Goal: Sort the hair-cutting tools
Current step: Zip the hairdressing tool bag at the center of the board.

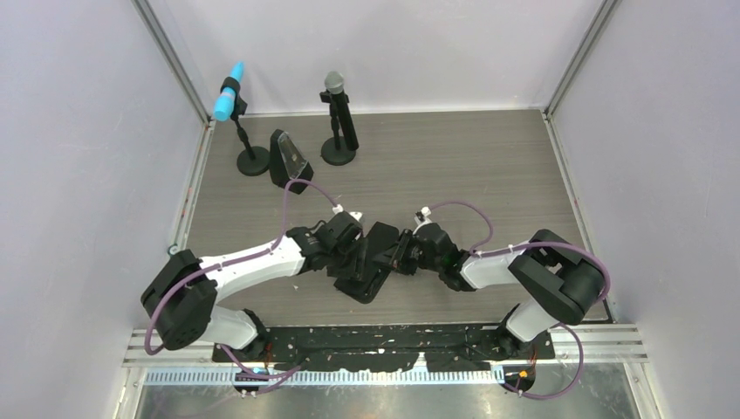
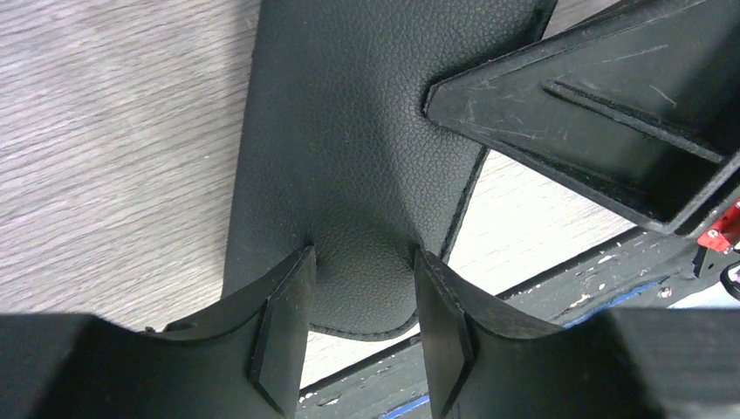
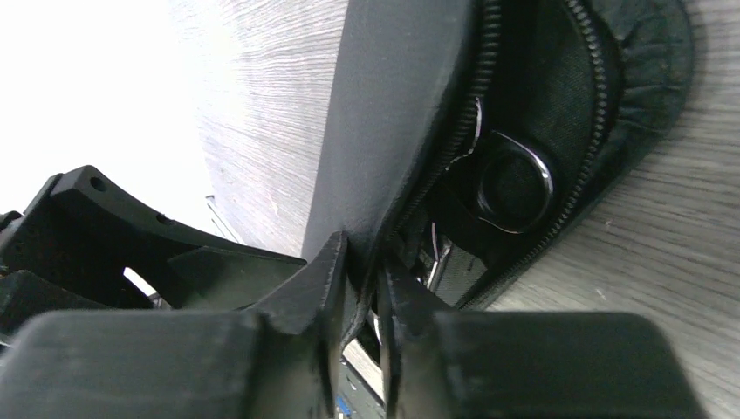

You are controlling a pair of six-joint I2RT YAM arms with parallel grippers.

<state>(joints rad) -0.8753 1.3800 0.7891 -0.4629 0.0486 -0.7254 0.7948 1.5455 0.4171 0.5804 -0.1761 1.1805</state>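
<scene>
Scissors (image 3: pixel 546 175) sit inside the unzipped pouch (image 3: pixel 401 105) on the desk (image 3: pixel 262 131); with the left gripper (image 2: pixel 362 297) open over its end, the right gripper (image 3: pixel 365 288), pinching its upper lip, should lift gently to widen the opening.

No legible text, labels, brands, numbers or signs anywhere

Counter (image 1: pixel 497 157), right and far side: open, I can pass.
Back left: two mics (image 1: pixel 334 113) and a black wedge (image 1: pixel 288 157) block.
Centre: pouch (image 1: pixel 366 281), hemmed by both arms; mouth narrow, scissor ring (image 3: pixel 515 179) inside, right fingers (image 3: pixel 327 279) on its lip.
</scene>
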